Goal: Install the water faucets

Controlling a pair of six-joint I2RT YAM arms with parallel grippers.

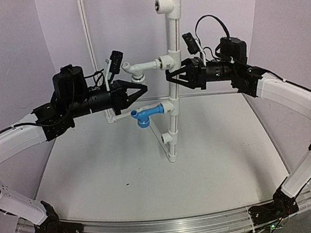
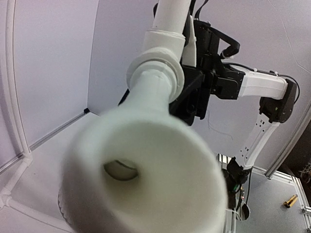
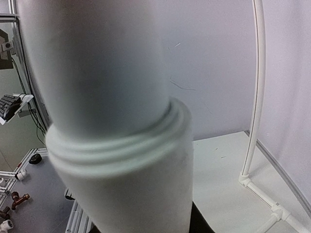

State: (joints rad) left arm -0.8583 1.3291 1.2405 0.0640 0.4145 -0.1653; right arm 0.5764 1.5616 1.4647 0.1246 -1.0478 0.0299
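I see the left end effector (image 1: 143,88) pinched together, empty, just beside the white faucet (image 1: 137,69). The right end effector (image 1: 171,78) clamps the upright pipe (image 1: 173,33), right of the blue faucet (image 1: 144,116).

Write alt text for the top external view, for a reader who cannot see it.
An upright white pipe carries a white faucet above a blue faucet. The right tool clamps the pipe; the left tool, shut, sits between the faucets.
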